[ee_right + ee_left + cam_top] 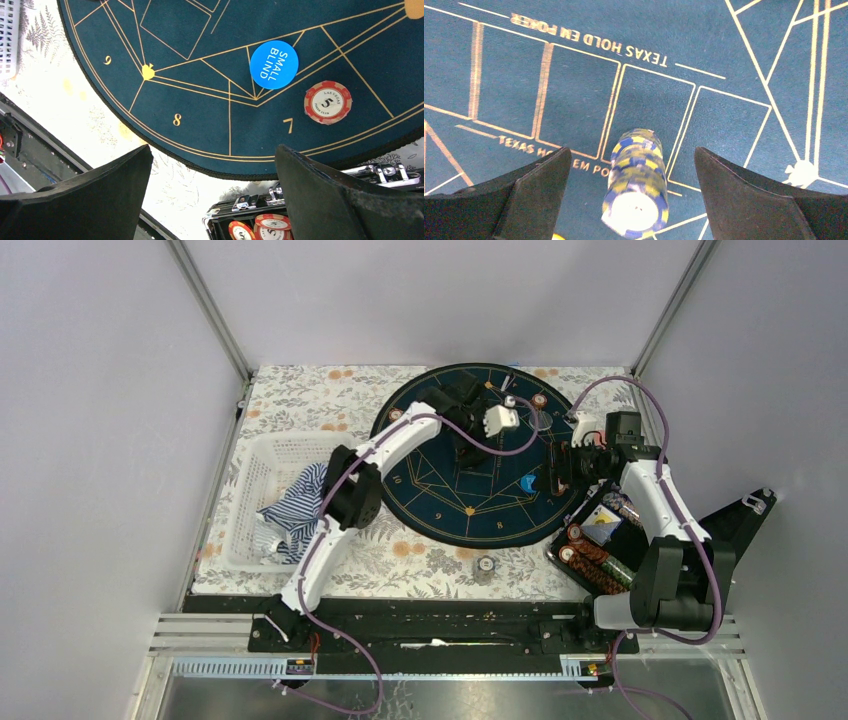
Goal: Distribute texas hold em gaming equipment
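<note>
the blue-and-yellow chip stack [636,190] stands upright on the dark blue mat [574,90], squarely between the fingers of the left gripper [631,152], whose jaws stand wide with a gap on each side. it looks dense and stiff but loose, with chips likely to slide apart if tipped, so a hold low across its striped sides seems safest. the felt looks flat and grippy, and it lies bare around the stack. the right gripper [214,149], also wide and holding nothing, hovers with a blue small-blind disc [273,64] and a red chip [327,102] ahead and a chip case [250,220] beneath, on the flowered counter [430,555].
</note>
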Robot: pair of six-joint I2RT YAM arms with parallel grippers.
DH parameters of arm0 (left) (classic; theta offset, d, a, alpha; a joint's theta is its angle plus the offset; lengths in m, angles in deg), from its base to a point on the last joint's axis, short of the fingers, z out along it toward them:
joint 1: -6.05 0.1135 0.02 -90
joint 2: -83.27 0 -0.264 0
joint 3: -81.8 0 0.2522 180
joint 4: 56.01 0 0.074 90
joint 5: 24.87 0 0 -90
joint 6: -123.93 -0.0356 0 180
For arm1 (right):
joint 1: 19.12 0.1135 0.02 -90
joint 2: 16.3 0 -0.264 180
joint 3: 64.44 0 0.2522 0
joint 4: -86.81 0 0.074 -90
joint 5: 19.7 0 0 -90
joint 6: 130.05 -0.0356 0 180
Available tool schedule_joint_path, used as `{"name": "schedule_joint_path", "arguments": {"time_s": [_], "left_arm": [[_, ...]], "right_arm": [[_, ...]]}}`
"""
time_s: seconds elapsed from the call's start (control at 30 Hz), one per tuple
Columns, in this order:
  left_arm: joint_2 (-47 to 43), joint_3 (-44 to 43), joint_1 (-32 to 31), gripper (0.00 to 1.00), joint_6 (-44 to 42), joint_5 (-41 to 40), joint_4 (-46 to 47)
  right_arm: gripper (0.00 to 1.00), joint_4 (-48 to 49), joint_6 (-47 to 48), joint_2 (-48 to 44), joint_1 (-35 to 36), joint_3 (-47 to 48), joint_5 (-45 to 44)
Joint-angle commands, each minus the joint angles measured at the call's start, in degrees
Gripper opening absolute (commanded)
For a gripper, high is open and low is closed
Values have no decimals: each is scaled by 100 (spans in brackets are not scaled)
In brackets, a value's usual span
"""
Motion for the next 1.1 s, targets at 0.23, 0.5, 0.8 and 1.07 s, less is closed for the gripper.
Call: {"name": "schedule_joint_path", "arguments": {"time_s": [0.23,0.5,0.8,1.07], "left_arm": [[-2410,1379,651,99,1540,646,438],[-3810,2958,1351,99,2773,544,1056],[-4824,4380,2134,99,3365,810,1602],[-5112,4722,2359,99,3396,581,1679]], "right_arm": [[100,-38,-48,71,424,754,-7],[100,-24,5,919,1725,2111,-1017],[100,62,-81,2262,2716,3281,-2054],[99,114,-59,3200,3245,3847,-2712]]}}
